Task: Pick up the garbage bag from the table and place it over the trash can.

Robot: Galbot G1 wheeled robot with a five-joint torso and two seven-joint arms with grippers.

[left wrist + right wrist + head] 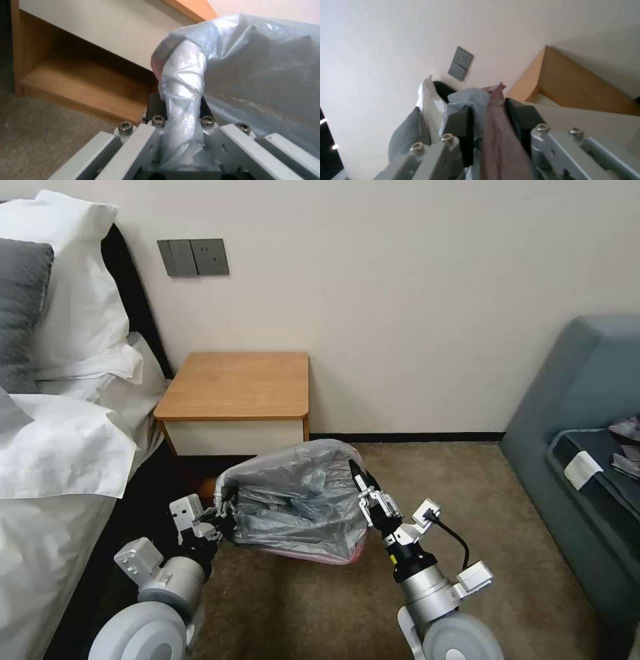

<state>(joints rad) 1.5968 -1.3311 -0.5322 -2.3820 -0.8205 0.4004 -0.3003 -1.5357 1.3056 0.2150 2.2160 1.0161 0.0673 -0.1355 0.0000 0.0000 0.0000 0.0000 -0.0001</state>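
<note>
The garbage bag (293, 500) hangs stretched between both claws above the carpet (467, 500), before the nightstand (237, 383); left gripper (180, 110) pinches its rim and right gripper (488, 120) is closing around it; open floor lies rightward.

wall (413, 280) cream | carpet (467, 493) brown | bed (60, 447) white | sofa (587, 400) blue-grey

A: The garbage bag (293, 500) looks translucent grey, pinkish-red along its near rim.
B: And the table (237, 383) has an orange-brown top with a white drawer front; brown carpet (507, 500) lies right.
</note>
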